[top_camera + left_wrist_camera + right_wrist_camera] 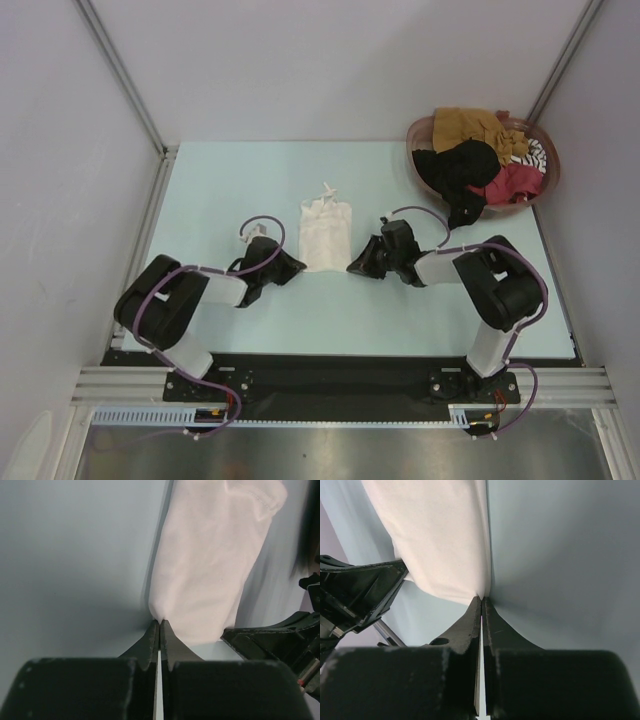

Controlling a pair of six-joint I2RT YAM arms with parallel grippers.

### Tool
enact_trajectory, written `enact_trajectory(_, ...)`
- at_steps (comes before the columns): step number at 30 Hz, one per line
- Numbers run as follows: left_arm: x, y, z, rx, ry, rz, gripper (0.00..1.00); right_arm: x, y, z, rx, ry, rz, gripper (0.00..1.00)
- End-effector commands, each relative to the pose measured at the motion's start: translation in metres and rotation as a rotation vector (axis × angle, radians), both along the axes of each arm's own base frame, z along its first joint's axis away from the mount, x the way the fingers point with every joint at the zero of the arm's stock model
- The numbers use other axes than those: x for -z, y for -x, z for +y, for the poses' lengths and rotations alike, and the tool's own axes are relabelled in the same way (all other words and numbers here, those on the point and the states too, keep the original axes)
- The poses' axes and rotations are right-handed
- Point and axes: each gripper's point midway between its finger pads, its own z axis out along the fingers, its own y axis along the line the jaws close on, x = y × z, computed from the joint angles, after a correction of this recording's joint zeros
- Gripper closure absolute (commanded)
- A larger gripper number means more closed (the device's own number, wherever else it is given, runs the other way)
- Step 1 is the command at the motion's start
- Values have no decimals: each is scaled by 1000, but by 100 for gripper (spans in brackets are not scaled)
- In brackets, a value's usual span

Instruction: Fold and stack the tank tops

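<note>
A white tank top (325, 235) lies as a narrow strip in the middle of the table, straps at the far end. My left gripper (298, 264) is at its near left corner and my right gripper (353, 268) at its near right corner. In the left wrist view the left gripper (159, 622) is shut, with the puckered corner of the white tank top (210, 565) pinched at its tips. The right wrist view shows the right gripper (482, 598) shut on the other corner of the white tank top (440, 540). More tank tops lie heaped at the far right: mustard (468, 125), black (455, 170), red (515, 182) and striped (537, 152).
The heap sits in a round reddish-brown basket (417, 160) at the table's far right corner, with black cloth hanging over its near rim. Grey walls and metal frame posts close in the pale blue table (220, 190) on three sides.
</note>
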Motion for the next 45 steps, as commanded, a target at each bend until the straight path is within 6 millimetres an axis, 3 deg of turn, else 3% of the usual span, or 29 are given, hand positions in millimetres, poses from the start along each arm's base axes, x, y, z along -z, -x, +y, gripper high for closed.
enact_trajectory(1,0,5,11,2,-103,-7,100,-20,-4,2,-20,22,-65,100)
enact_trajectory(7,-16,24,3,59,-124,-30,100,-35,18,-2,-39,69,-93,100)
enact_trajectory(12,-13,54,0,107,-121,-19,100,-44,43,-8,-52,97,-113,100)
enact_trajectory(15,-11,72,1,132,-113,-9,100,-39,60,-14,-64,111,-95,100)
enact_trajectory(16,-10,76,2,139,-115,-5,100,-48,67,-12,-75,103,-116,100)
enact_trajectory(17,-5,85,3,151,-123,2,100,-42,74,-18,-70,128,-106,100)
enact_trajectory(23,-17,112,-4,215,-128,-4,100,-52,102,-17,-108,146,-136,100)
enact_trajectory(26,-31,115,-4,223,-111,-29,99,-55,111,-23,-115,177,-139,100)
enact_trajectory(33,-60,108,0,249,-193,-49,98,-83,105,-21,-147,211,-200,100)
enact_trajectory(41,-90,86,-5,252,-188,-82,95,-107,79,-11,-179,203,-226,100)
enact_trajectory(45,-94,75,-3,273,-176,-72,93,-114,61,-11,-200,198,-224,100)
